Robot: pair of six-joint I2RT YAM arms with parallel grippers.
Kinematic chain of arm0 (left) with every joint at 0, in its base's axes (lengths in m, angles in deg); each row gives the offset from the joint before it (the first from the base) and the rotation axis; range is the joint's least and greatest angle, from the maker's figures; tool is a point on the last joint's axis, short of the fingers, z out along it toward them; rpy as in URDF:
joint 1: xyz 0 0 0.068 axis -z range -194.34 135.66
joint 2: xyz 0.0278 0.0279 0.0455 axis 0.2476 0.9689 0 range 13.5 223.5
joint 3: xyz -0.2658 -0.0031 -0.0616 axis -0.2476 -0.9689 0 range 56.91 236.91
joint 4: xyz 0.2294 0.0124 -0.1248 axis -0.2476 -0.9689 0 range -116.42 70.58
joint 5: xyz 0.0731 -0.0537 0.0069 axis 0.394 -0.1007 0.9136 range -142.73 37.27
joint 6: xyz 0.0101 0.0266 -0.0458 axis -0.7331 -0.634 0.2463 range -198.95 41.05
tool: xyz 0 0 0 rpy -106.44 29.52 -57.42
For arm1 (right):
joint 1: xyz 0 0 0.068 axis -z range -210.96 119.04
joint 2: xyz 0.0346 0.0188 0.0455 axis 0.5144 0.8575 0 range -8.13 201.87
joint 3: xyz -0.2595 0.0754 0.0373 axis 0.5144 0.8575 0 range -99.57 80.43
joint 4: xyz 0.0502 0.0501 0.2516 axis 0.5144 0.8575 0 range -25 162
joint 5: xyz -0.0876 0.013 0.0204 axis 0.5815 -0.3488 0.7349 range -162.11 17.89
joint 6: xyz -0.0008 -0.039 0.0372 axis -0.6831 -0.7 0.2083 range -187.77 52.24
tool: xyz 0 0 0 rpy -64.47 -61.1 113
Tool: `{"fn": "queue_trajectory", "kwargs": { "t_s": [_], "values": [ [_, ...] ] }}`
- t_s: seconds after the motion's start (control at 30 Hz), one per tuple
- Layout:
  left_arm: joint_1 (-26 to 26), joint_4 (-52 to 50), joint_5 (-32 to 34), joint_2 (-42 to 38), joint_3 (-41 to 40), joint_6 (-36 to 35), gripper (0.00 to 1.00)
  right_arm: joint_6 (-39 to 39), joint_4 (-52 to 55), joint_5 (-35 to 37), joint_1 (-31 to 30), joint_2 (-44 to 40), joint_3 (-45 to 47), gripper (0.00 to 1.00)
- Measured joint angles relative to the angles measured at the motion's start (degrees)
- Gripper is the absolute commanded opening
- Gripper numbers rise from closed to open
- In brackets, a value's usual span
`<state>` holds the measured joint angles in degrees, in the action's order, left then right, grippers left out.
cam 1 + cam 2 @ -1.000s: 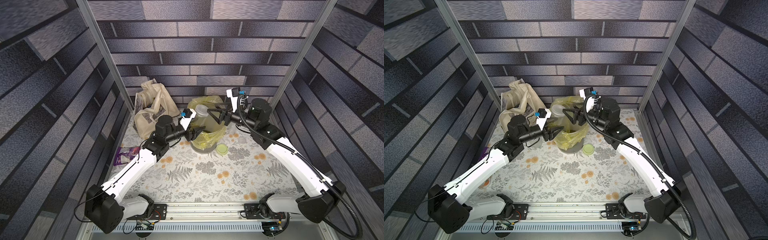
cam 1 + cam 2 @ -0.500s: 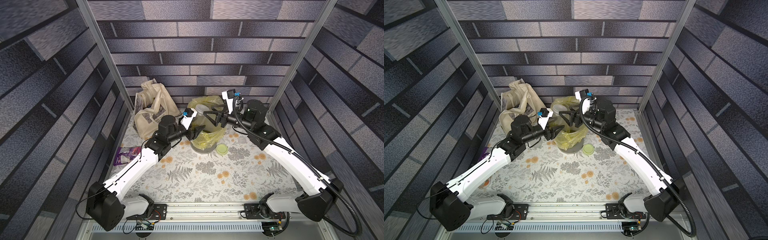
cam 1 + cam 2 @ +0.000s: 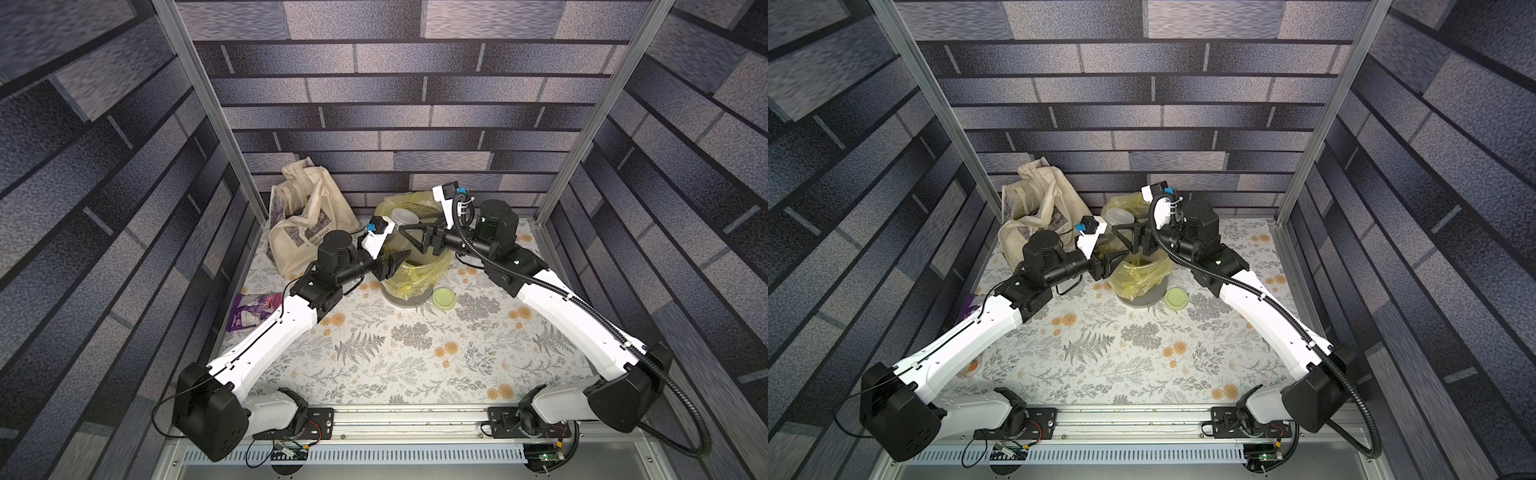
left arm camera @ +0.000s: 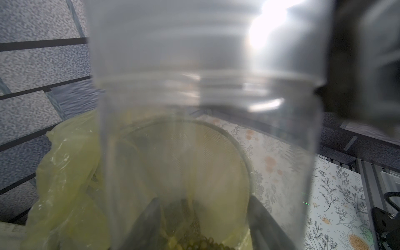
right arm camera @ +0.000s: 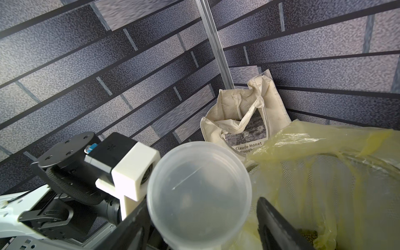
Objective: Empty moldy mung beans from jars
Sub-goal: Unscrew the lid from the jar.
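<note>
Over floral table (image 3: 395, 353), left end effector (image 3: 397, 261) grips jar (image 3: 401, 217).

Only the right arm (image 3: 561, 307) has really been moved over the last second. The right gripper (image 3: 409, 239) has been carried sideways over the bin (image 3: 409, 297), from out by the edge of the yellow liner (image 3: 434, 270) on the robot's right, in toward the jar (image 3: 402, 217) (image 5: 199, 190). A bit of daylight was left between them a second ago. Now the jar's closed end is flanked by the fingers (image 5: 275, 223), one on each side, with a sliver of space still seen. The gap to the left gripper (image 3: 395, 264) has been shrunk too, and the wrist camera (image 3: 444, 193) has been dragged along.
</note>
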<state>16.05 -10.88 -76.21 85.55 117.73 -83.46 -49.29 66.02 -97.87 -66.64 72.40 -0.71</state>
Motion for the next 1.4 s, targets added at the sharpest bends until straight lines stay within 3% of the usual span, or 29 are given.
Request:
{"fn": "queue_trajectory", "kwargs": {
  "t_s": [0.33,0.67,0.9,1.1,1.4],
  "values": [
    [0.07,-0.04,-0.07,0.42,0.00,0.00,0.49,0.87,-1.36,-0.42,0.00,0.57,-0.72,0.75],
    [0.07,-0.35,-0.09,0.44,0.02,0.00,0.49,1.05,-1.38,-0.61,0.02,1.60,-1.40,0.56],
    [-0.20,-0.44,-0.59,0.44,0.15,0.00,0.50,0.90,-1.51,-0.76,0.02,1.60,-1.40,0.49],
    [-4.37,-1.55,-9.81,0.55,1.09,0.00,0.50,-0.11,-2.75,-3.76,0.70,1.64,-1.40,0.47],
    [-9.44,-5.31,-25.92,3.43,4.94,-2.58,0.49,1.86,-8.33,-14.99,4.09,3.23,-0.92,0.46]
  ]
}}
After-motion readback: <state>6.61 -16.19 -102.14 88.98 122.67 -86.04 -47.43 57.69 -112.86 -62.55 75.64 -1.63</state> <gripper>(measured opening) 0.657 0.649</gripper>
